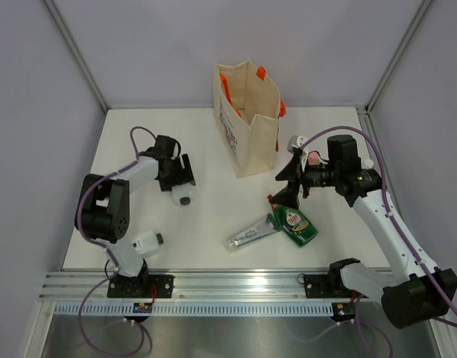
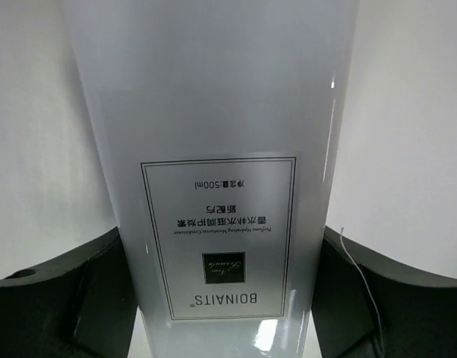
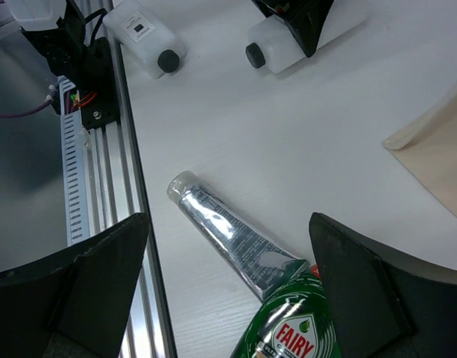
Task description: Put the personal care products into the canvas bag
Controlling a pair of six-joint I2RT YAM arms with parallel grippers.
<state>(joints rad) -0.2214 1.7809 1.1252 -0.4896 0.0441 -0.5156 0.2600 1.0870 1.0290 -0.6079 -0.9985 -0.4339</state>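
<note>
The canvas bag [image 1: 247, 123] stands upright at the back centre, and its corner shows in the right wrist view [image 3: 437, 156]. My left gripper [image 1: 177, 177] is shut on a white bottle [image 1: 183, 195] with a dark cap. That bottle fills the left wrist view [image 2: 221, 149] between the fingers [image 2: 57, 298]. My right gripper [image 1: 291, 183] is open and empty above the green red-capped bottle [image 1: 295, 224] and the silvery-green tube [image 1: 252, 233]. Both show between its fingers: the tube [image 3: 228, 231] and the green bottle [image 3: 291, 328]. A second white bottle [image 1: 146, 242] lies at the front left.
A pink-capped item [image 1: 313, 158] and a small pale jar [image 1: 295, 142] sit right of the bag, partly hidden by my right arm. An aluminium rail [image 1: 235, 280] runs along the table's near edge. Grey walls enclose the table.
</note>
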